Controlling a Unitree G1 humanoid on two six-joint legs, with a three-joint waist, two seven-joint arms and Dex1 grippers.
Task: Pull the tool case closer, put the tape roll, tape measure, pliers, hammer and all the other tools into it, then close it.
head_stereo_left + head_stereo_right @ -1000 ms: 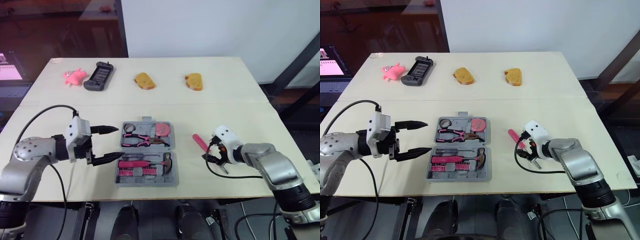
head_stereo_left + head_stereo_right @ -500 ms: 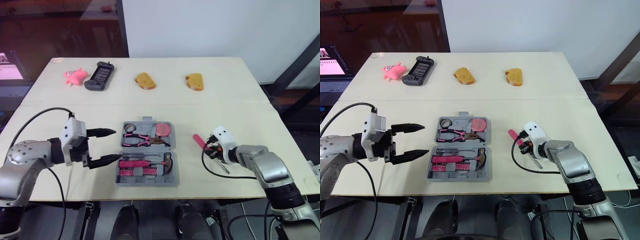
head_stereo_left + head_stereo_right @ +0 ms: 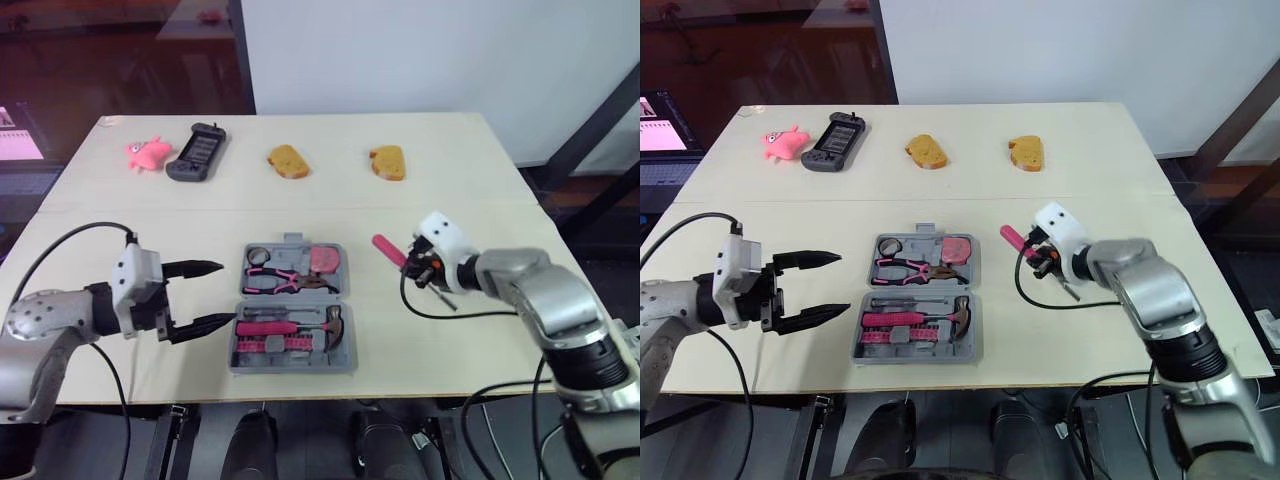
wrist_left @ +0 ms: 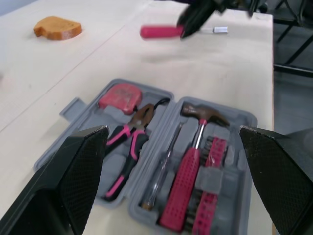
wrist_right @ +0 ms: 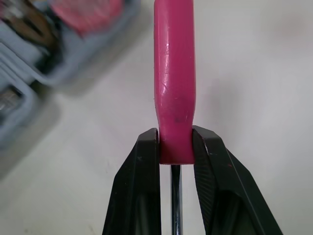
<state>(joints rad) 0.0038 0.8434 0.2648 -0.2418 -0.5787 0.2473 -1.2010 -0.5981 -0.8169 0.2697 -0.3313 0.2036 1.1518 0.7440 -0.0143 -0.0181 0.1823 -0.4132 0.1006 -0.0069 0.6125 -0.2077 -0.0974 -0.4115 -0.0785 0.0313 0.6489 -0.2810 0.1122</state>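
My right claw (image 5: pixel 174 147) is clamped on the pink screwdriver (image 3: pixel 389 251), pinching only the end of the handle where the shaft begins, and holds it in the air just right of the open tool case (image 3: pixel 293 365). My left claw (image 3: pixel 210 294) is spread wide, empty, just beside the case's left edge.

The risk I see is that short grip. The handle could swivel or slip free as I lower it. I cannot pick out a free slot, so it may land on the hammer (image 3: pixel 335 322) or pliers (image 3: pixel 275 281) and block the lid.

The table (image 3: pixel 470 200) is pale wood with 1 seam across. On its far side lie 2 bread slices (image 3: pixel 287 160), a black handheld (image 3: pixel 196 152) and a pink toy (image 3: pixel 147 153). A white wall stands behind.
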